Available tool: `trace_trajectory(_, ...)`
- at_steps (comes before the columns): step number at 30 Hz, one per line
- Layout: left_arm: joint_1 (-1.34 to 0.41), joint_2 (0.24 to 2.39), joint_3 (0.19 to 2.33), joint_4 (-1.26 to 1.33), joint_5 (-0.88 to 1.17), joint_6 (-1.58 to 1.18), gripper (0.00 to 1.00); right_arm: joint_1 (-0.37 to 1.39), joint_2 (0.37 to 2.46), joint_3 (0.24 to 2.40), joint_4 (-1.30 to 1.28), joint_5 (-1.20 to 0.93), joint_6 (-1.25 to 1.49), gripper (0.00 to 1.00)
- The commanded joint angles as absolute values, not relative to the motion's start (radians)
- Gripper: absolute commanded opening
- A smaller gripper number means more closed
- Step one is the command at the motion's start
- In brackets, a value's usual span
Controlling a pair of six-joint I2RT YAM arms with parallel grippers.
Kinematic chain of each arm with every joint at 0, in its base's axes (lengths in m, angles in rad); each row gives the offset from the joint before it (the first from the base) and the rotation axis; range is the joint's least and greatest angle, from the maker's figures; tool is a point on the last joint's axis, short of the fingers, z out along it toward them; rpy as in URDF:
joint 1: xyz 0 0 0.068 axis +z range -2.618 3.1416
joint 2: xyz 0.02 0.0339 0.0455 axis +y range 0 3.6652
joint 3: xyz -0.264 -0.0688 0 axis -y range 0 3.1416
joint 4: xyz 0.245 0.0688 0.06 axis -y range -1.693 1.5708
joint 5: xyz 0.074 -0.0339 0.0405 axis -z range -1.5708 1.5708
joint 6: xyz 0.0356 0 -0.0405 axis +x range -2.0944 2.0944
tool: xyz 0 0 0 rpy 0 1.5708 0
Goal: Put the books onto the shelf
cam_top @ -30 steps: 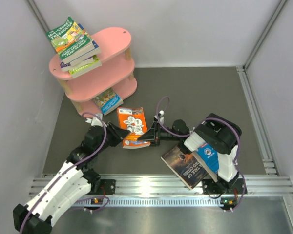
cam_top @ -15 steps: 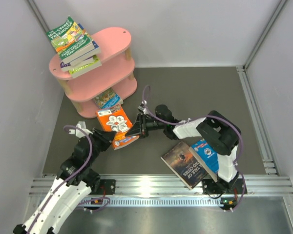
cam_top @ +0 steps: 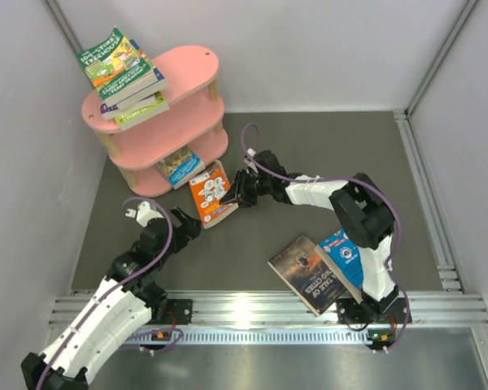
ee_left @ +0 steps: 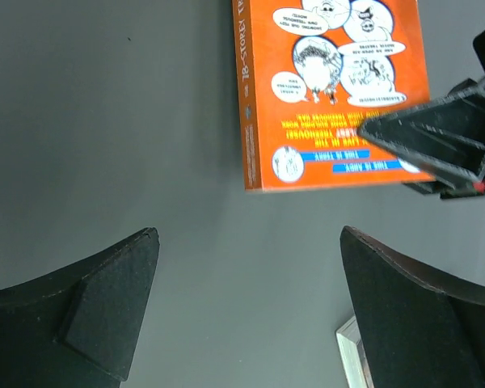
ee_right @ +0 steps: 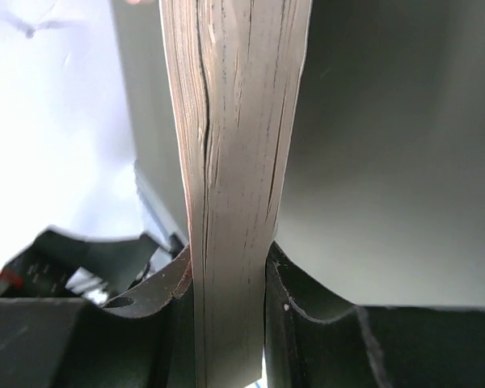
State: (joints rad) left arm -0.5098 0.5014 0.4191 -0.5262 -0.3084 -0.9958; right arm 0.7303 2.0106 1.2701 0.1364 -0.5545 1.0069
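- Orange book (cam_top: 211,193) sits low at the table (cam_top: 309,154), pinched along its open page edge by the right claw (cam_top: 241,189). The wrist view shows its pages clamped between both jaws.
- Whether it rests on the surface or hangs just above, I cannot tell.
- Pink shelf (cam_top: 191,69) stands ahead of that claw, across the book and slightly to one side. The book's far corner is just beside the bottom tier, where another book (cam_top: 179,166) lies.
- Its long axis runs crosswise to the claw's reach, pointing roughly at the shelf.
- Left claw (cam_top: 187,221) is spread wide and empty, near the book's spine corner but apart from it.
- Already gripping, the right arm looks better placed to slide it in.
- Dark book (cam_top: 307,274) and blue book (cam_top: 343,258) lie well behind the right claw.
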Motion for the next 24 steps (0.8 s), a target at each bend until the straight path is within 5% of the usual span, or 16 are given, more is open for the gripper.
trace_trajectory(1,-0.512,0.491,0.459,-0.520,-0.321,-0.951,0.99,0.727,2.019,1.391,0.167,-0.537,0.969,0.00)
trace_trajectory(17,-0.512,0.416,0.505,-0.629,-0.321,-0.936,0.99,0.683,1.784,1.285,0.008,-0.485,0.884,0.00)
trace_trajectory(24,-0.512,0.547,0.817,-0.817,-0.398,-0.803,0.99,0.672,1.834,1.385,0.003,-0.500,0.887,0.00)
